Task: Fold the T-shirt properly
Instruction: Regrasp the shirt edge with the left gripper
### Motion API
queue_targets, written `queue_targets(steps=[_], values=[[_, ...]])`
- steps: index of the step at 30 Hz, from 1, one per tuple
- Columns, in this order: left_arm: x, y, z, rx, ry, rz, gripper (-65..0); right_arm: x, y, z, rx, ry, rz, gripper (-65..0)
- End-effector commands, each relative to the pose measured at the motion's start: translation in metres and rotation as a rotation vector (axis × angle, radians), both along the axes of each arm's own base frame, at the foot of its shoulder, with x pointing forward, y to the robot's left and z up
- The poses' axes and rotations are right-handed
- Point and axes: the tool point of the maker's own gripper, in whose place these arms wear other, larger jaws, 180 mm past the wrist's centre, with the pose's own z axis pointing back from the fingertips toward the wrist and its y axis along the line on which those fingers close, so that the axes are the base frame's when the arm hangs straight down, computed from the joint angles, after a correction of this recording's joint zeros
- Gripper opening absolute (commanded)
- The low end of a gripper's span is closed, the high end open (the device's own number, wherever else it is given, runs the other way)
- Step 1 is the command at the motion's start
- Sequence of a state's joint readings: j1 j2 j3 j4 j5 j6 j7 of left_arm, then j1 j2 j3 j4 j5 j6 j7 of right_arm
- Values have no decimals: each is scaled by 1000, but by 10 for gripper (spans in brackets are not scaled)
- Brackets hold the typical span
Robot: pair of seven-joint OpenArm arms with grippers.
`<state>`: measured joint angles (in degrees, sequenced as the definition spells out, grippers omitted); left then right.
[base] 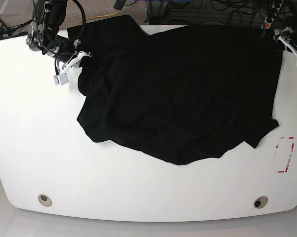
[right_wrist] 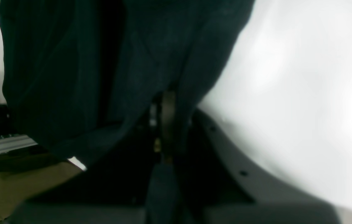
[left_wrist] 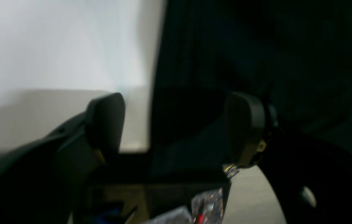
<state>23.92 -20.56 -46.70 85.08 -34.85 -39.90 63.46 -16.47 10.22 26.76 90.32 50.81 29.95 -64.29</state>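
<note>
Pinched between my right gripper's (right_wrist: 166,124) closed fingers is an edge of the large, plain black soft-fabric T-shirt (base: 183,94), spread rumpled across the white table (base: 34,148), my left gripper (left_wrist: 176,124) gaping empty; no fold made yet, I judge.

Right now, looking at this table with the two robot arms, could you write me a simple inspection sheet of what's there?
Surface: white table with rounded corners, two small round holes near the front edge, red-marked rectangle at one side.
Job's things: large plain black soft-fabric T-shirt, spread but rumpled, not folded; no print showing.
Clutter: nothing seen on the table.
Grippers: right gripper shut on the T-shirt's edge; left gripper open, fingers apart, one on each side of the shirt's edge, holding nothing.
Cables: black cables loop around the right arm; more lie on the floor behind the table.
Surroundings: floor beyond the far edge, with a power strip there.
</note>
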Motion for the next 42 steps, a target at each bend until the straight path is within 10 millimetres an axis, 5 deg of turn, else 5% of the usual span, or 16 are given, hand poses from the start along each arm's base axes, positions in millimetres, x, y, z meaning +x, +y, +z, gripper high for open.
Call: queue_targets(steps=[1,5,12,19,26,30,34,37,42], values=[[-4,-2,-6,-16,33,-19,-185,7,-4,10,-2,-44,-1,-650],[-6,-12,-14,-38,57,-46,-199,7,-4,10,-2,-44,-2,-650],[-18,-15,-21,-43,123,-58,-315,7,-5,11,-5,-44,-1,-650],[-18,-13,-20,-40,129,-55,-586,4,-3,25,-35,-84,21,-650],[-14,0,-7,-7,86,-16,-640,-3,-1,29,-49,-91,33,-650],[8,-1,23,71,0,-73,-640,-9,1,45,-89,-130,67,-650],[33,-23,42,106,-80,-150,-640,-6,2,65,-141,-192,106,-650],[79,-45,75,163,-212,-243,-640,4,-11,75,-185,-226,121,-650],[126,-84,107,248,-323,-399,-640,32,-46,95,-255,-296,58,-650]])
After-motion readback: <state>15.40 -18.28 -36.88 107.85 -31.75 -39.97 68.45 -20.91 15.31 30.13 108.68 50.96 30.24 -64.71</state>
